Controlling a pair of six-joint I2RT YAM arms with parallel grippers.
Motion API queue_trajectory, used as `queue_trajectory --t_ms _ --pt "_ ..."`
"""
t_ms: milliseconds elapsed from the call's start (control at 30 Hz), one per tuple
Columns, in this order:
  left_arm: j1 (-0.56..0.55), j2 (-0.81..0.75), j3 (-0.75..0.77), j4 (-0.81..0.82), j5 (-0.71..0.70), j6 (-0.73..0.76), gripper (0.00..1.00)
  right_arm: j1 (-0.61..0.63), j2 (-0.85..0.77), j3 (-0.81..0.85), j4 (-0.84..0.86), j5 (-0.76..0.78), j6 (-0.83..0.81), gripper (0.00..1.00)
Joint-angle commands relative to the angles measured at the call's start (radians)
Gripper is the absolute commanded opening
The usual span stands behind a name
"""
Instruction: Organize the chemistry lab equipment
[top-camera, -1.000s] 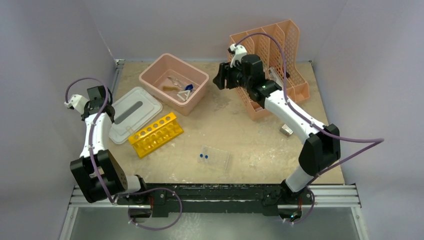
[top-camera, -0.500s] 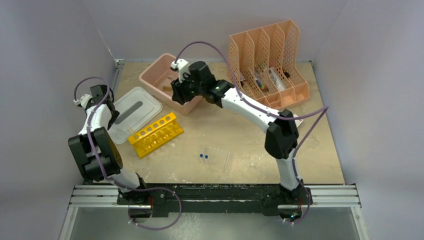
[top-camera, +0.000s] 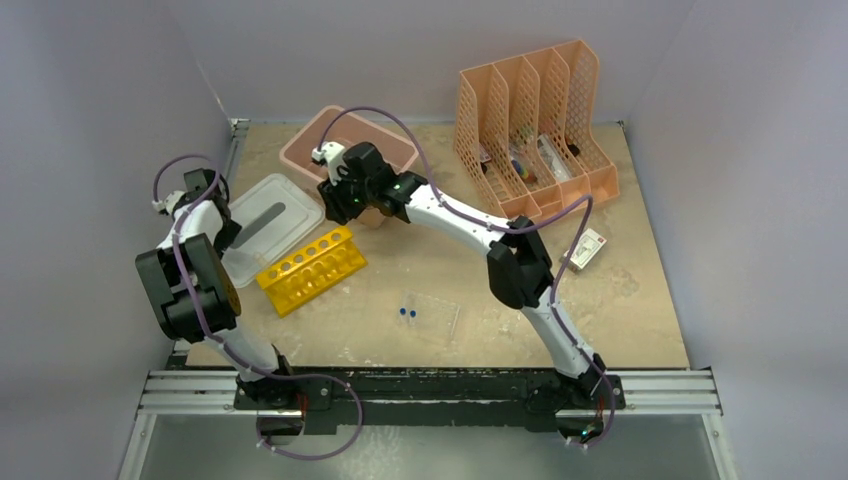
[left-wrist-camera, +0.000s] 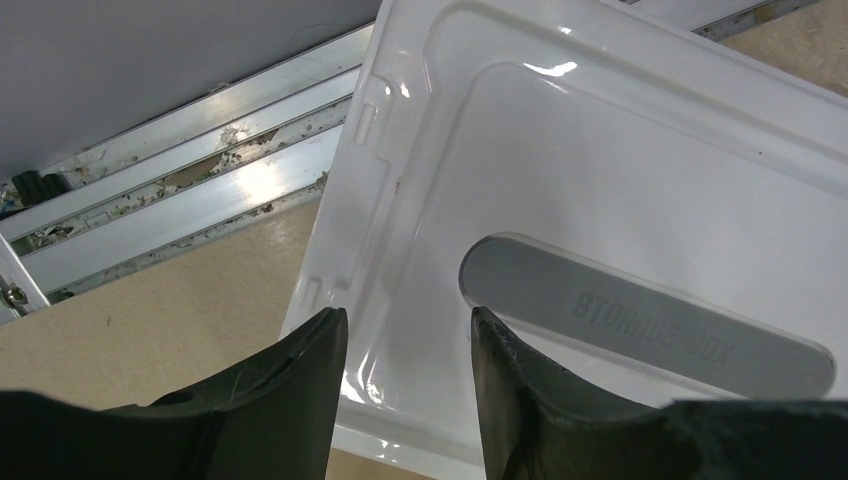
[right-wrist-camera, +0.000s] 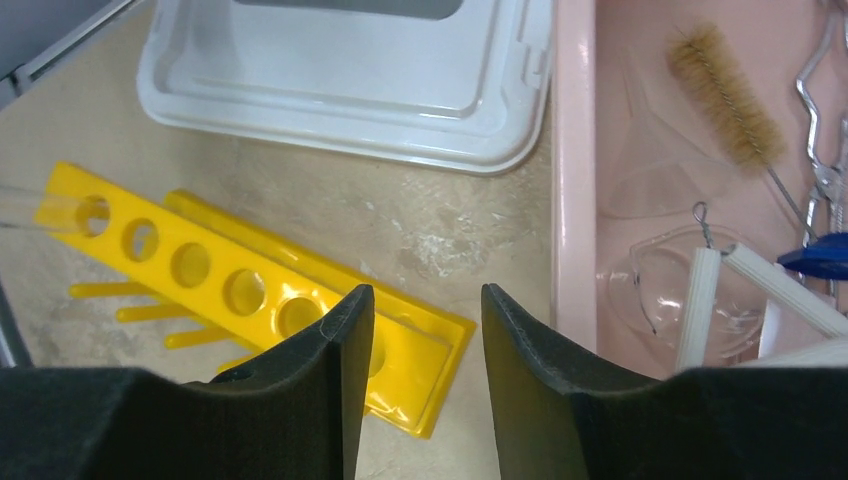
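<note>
Two arms bolted at the near edge of one counter (top-camera: 500, 290), seen from above. One yellow test-tube rack (top-camera: 312, 268) lying left of centre, just beside one white lid (top-camera: 262, 222) with a grey panel. One pink tub (top-camera: 300, 150) behind both, lidless. One clear plastic tray (top-camera: 435, 320) near the front, well apart from the rack, with two blue-capped vials (top-camera: 407, 313) at its left end. One peach file holder (top-camera: 530, 120) at the back right, four slots, contents too small to name. One small white box (top-camera: 590, 248) on the counter near it. Left arm (top-camera: 185, 285) folded, its end over the lid's left end; right arm (top-camera: 470, 225) stretched across to the tub's near corner.

Left wrist view: two dark left fingers (left-wrist-camera: 290, 400) standing apart, nothing between them, only the lid below, its grey panel stamped STORAGE BOX.

Right wrist view: two right fingers (right-wrist-camera: 300, 400) likewise parted and empty, hovering above the rack's end and bare counter. Six round holes countable in the rack. Inside the tub: one bristle brush (right-wrist-camera: 725, 95), one clear funnel (right-wrist-camera: 650, 175), one clear dish (right-wrist-camera: 650, 290), one small wire triangle (right-wrist-camera: 700, 300) with white sleeves, one pair of metal tongs (right-wrist-camera: 815, 130) at the right edge, one blue piece (right-wrist-camera: 820, 255) partly cut off. Lid just beside the tub's wall.
</note>
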Motion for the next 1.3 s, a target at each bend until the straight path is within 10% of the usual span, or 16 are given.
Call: queue_trajectory --t_ms 0,433,900,1267 --pt "0.007 0.011 0.077 0.023 0.000 0.010 0.48 -0.010 -0.005 0.029 -0.010 0.182 0.017 0.48" --pt "-0.046 0.274 0.436 0.117 0.205 0.291 0.51 -0.100 -0.001 0.042 -0.046 0.426 0.173 0.55" --pt "-0.102 0.641 0.954 0.009 0.354 0.396 0.60 -0.170 -0.058 -0.031 -0.059 0.367 0.236 0.57" --pt "-0.126 0.740 1.000 -0.025 0.573 0.424 0.59 -0.171 -0.169 -0.166 -0.046 0.329 0.232 0.57"
